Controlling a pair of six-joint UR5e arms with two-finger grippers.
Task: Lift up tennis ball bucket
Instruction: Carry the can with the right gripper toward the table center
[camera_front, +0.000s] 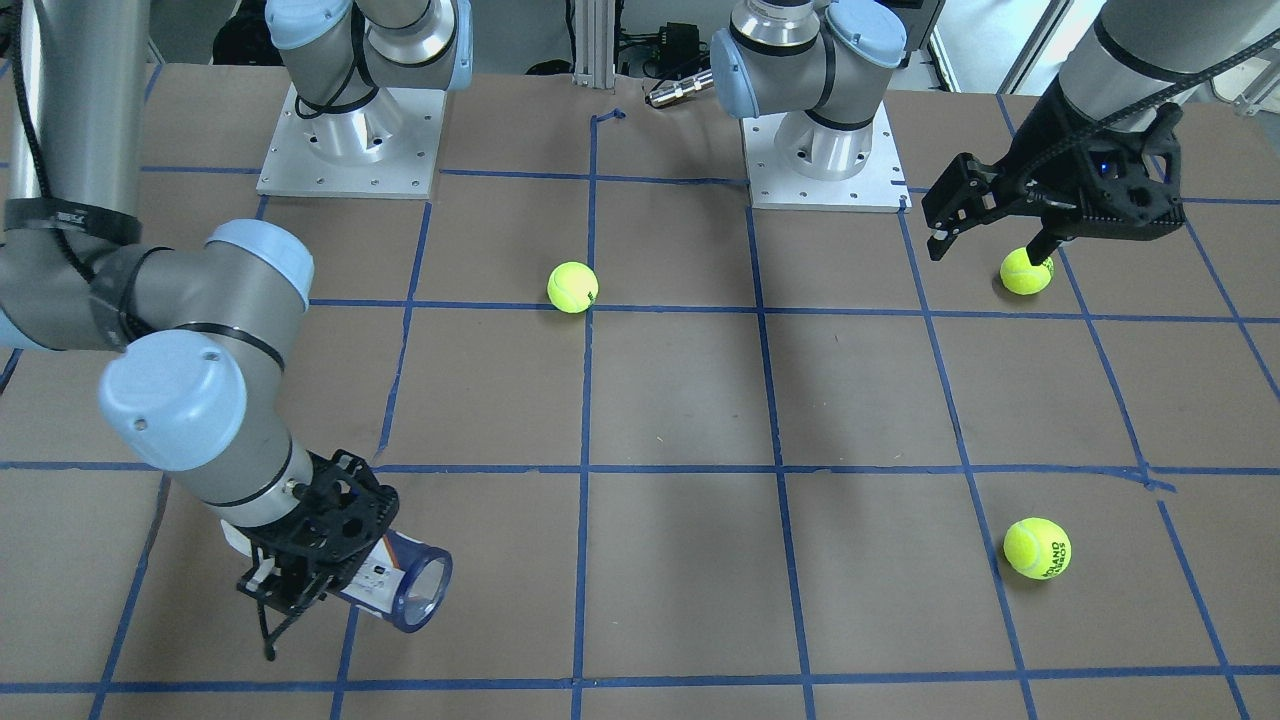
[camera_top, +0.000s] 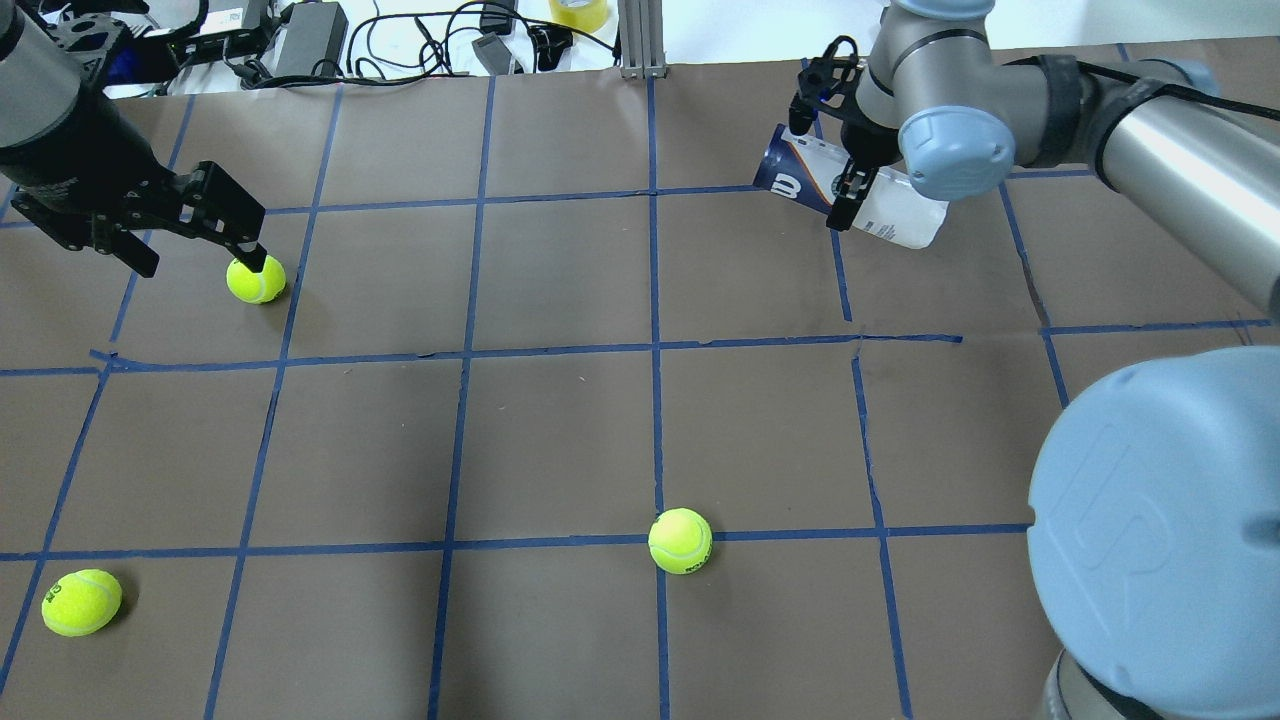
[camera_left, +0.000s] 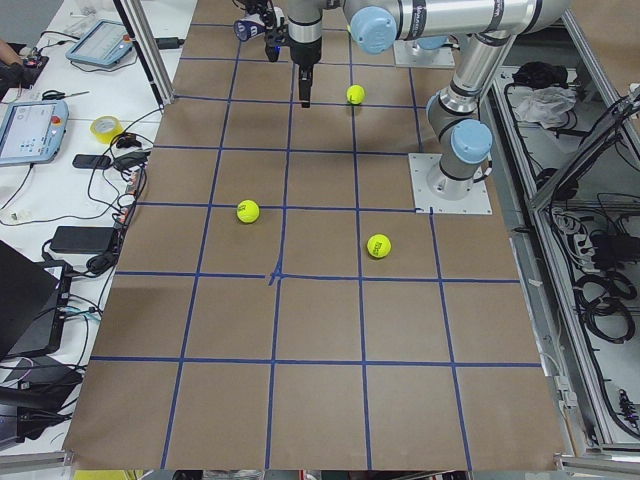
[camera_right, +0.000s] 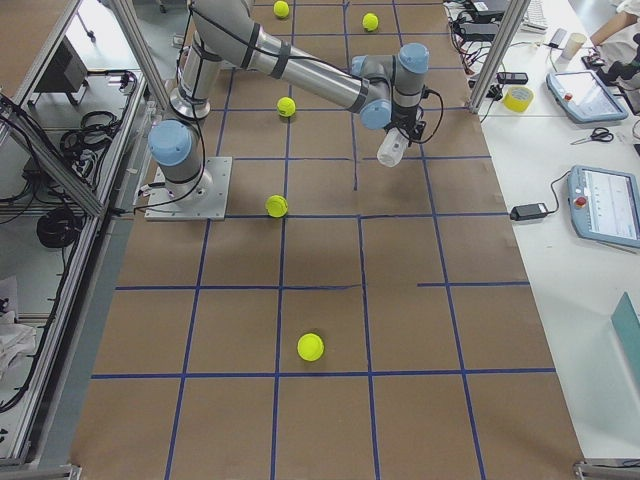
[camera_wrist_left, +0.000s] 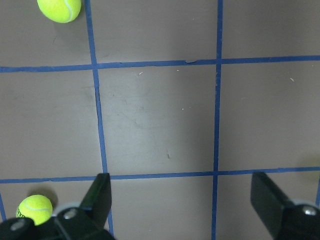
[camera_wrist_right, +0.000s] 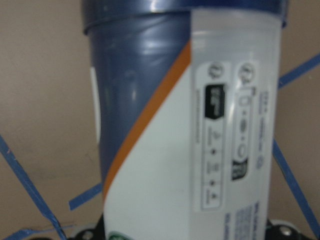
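Note:
The tennis ball bucket (camera_top: 800, 172) is a slim can with a navy and white label, held on its side above the table. My right gripper (camera_top: 842, 165) grips it across its middle. The front view shows the can's open clear end (camera_front: 420, 590) sticking out of the right gripper (camera_front: 300, 585). The right wrist view is filled by the can (camera_wrist_right: 200, 125). It is clear of the table. My left gripper (camera_top: 200, 265) is open and empty, its fingertips high above a tennis ball (camera_top: 256, 280).
Two more tennis balls lie on the brown paper, one near the middle front (camera_top: 680, 540) and one at the front left (camera_top: 82, 602). Blue tape lines grid the table. Cables and boxes (camera_top: 300, 40) lie beyond the far edge.

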